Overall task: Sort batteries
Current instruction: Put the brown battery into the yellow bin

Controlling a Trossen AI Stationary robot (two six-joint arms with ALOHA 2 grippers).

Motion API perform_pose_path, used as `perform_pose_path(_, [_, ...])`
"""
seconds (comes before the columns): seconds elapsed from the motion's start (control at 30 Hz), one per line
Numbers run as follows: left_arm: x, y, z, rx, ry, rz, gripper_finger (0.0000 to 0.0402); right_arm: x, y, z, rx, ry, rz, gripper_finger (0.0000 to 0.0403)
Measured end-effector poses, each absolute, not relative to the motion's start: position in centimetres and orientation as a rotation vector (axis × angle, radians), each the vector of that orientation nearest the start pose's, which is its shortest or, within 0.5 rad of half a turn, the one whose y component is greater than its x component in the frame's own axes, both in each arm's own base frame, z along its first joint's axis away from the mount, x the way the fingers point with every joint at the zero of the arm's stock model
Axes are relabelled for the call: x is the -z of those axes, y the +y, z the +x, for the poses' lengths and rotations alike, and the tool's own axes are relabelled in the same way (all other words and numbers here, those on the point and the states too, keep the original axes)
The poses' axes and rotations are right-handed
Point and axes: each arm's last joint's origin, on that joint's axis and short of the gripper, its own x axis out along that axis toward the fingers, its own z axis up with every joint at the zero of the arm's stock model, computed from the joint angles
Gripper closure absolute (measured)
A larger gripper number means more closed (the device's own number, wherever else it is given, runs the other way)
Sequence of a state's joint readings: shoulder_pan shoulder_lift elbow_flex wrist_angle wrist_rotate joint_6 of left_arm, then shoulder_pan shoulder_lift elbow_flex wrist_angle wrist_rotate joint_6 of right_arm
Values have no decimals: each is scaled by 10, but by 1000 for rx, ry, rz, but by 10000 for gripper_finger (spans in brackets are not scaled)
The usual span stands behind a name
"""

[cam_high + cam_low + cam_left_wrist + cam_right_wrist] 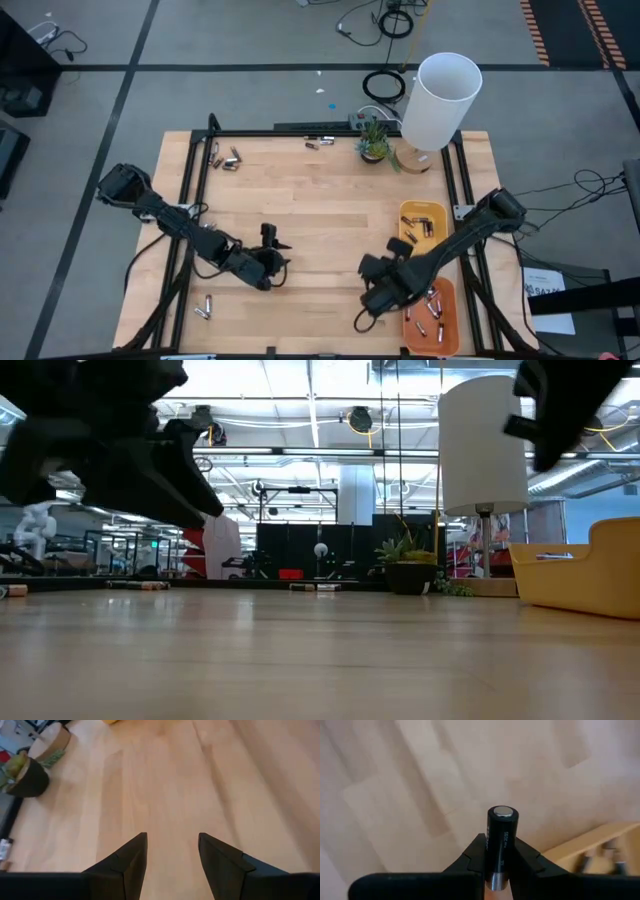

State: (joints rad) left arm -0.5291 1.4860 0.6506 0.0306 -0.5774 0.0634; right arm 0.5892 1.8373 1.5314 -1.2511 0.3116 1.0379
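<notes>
right gripper [498, 855] pinching a dark battery [500, 845] upright, beside the orange tray [447, 300] | left gripper [172, 851] jaws spread, empty, over bare table [320, 200] | loose batteries [228, 158] at far edge; more in yellow tray [437, 212]

- A robotics lab is showing beyond the table [320, 660]: open hall, ceiling strip lights [300, 452].
- Cables [385, 85] are lying across grey floor [250, 35].

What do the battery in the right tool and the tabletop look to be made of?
Battery: dark glossy sleeve with printed text, probably plastic wrap, with bright metal cap and ridged silvery base. Tabletop: pale wood, visible grain and plank seams, smooth finish.
</notes>
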Motion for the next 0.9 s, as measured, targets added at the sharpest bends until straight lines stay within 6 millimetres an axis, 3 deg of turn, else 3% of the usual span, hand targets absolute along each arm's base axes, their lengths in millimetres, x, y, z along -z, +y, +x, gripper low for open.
perform_pose_path(0.27, [-165, -82, 246, -120, 711, 544, 214, -320, 142, 248, 540, 1049, 149, 369])
perform_pose_path(0.37, [-158, -59, 241, -174, 697, 525, 214, -325, 124, 226, 623, 933, 140, 369])
perform_pose_path(0.5, [-157, -38, 230, -168, 611, 466, 214, -298, 102, 195, 708, 956, 267, 369])
perform_pose_path(0.63, [-174, -30, 218, -142, 499, 432, 214, -263, 83, 172, 752, 1020, 473, 369])
perform_pose_path(0.9, [-216, -35, 192, 78, 295, 349, 214, -210, 57, 157, 800, 1136, 822, 364])
